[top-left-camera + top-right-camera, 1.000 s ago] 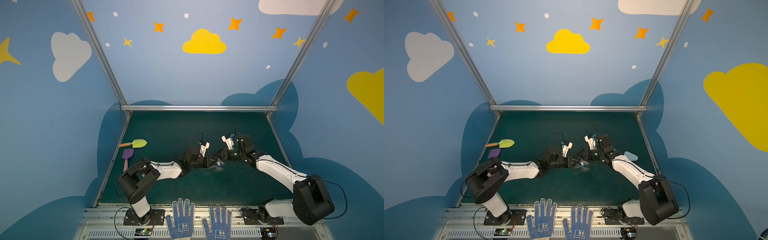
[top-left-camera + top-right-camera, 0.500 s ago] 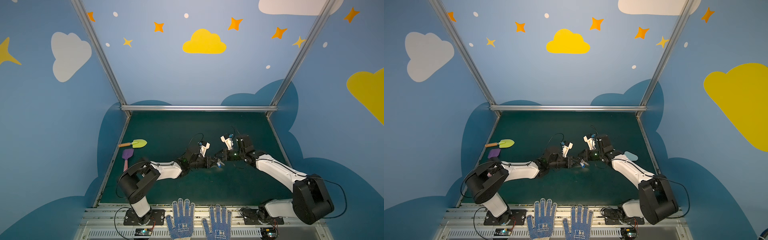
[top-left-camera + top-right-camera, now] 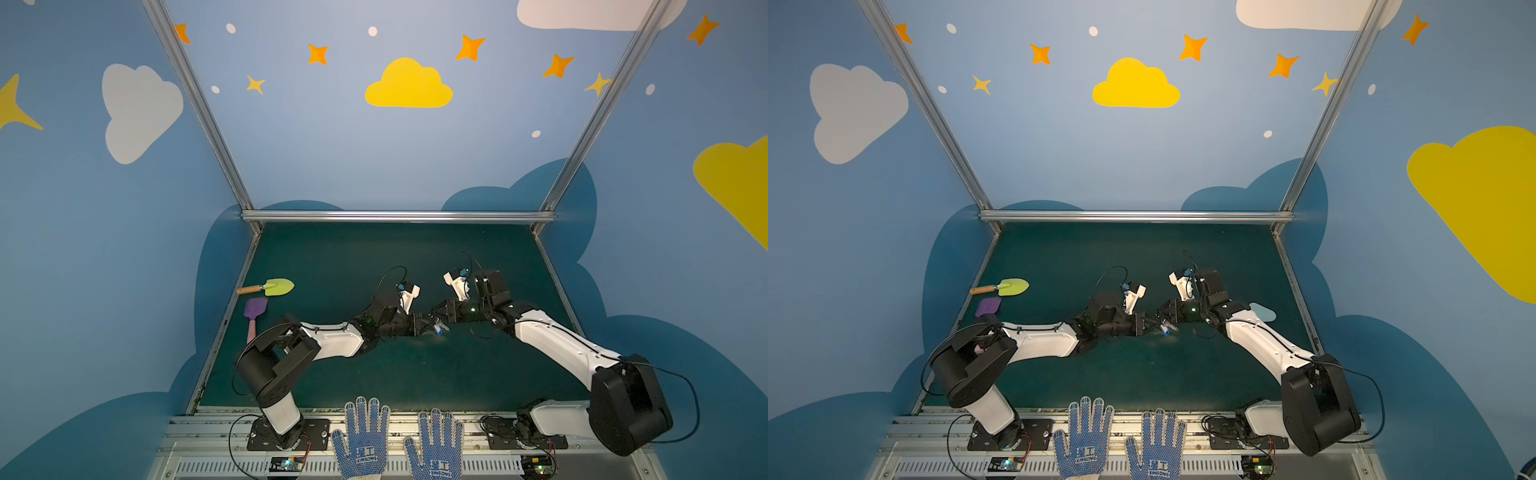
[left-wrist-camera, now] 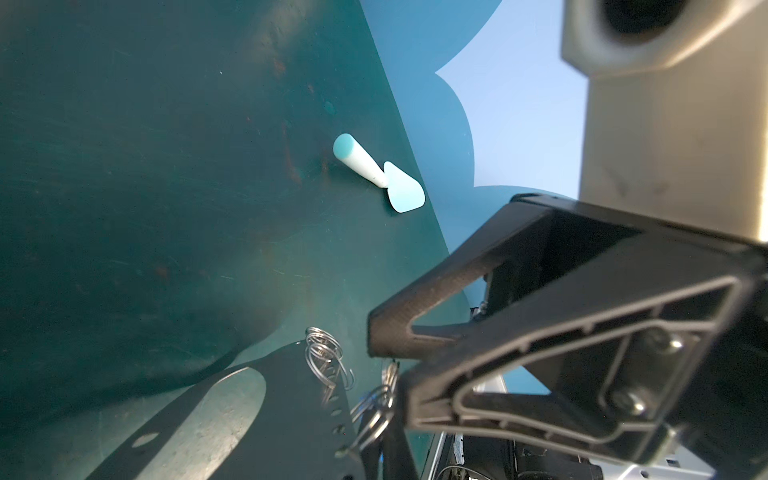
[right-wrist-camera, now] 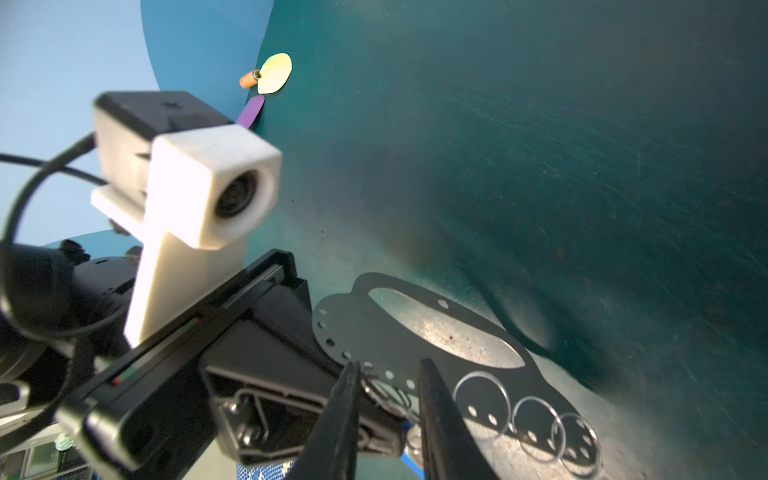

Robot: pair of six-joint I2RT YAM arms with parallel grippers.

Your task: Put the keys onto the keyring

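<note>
At mid-table, above the green mat, my left gripper is shut on the edge of the keyring, a dark flat plate with an oval cutout held clear of the mat. Small holes and thin wire rings line its curved edge; in the left wrist view the keyring shows with more wire rings. My right gripper faces the left one with its two dark fingers apart, either side of a wire ring at the plate's edge. Of the keys, only the blue tag shows, hanging just under the grippers.
A yellow-green toy spade and a purple one lie near the mat's left edge. A pale blue spade lies by the right arm. Two dotted blue gloves rest on the front rail. Aluminium posts frame the walls.
</note>
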